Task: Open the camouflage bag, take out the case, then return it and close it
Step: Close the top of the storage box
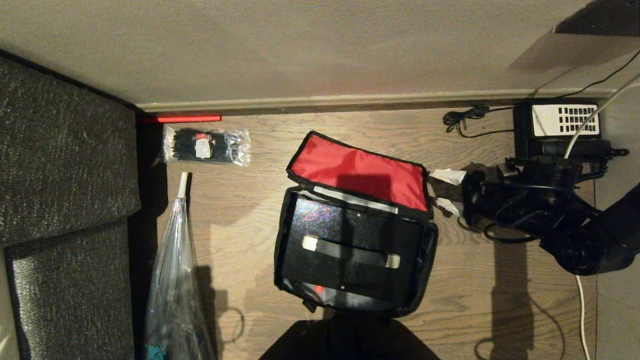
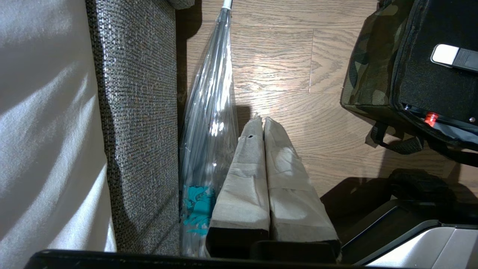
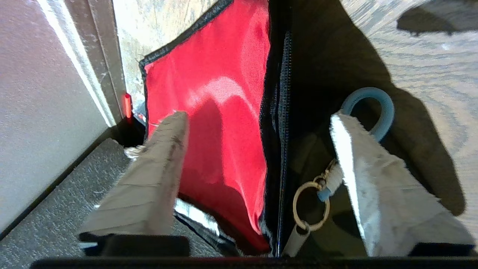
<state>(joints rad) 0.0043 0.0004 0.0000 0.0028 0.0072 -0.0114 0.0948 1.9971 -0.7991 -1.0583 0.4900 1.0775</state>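
Note:
The camouflage bag [image 1: 422,280] lies open on the wooden floor, its red-lined lid [image 1: 357,172] flipped up toward the wall. The black case [image 1: 345,225] sits inside it, with a black strap across its top. My right gripper [image 1: 446,191] is at the lid's right end, open. In the right wrist view my right gripper [image 3: 257,121] straddles the lid's zipper edge [image 3: 278,123], one finger over the red lining [image 3: 220,112]. A metal pull ring [image 3: 312,211] and a blue loop [image 3: 377,104] hang by the other finger. My left gripper [image 2: 261,125] is shut and empty, left of the bag's camouflage side [image 2: 368,71].
A grey sofa [image 1: 65,175] fills the left side, with a clear plastic umbrella [image 1: 172,280] lying along it. A clear packet of black ties [image 1: 205,145] lies near the baseboard [image 1: 350,102]. A black telephone [image 1: 560,130] and cables [image 1: 462,120] are at the back right.

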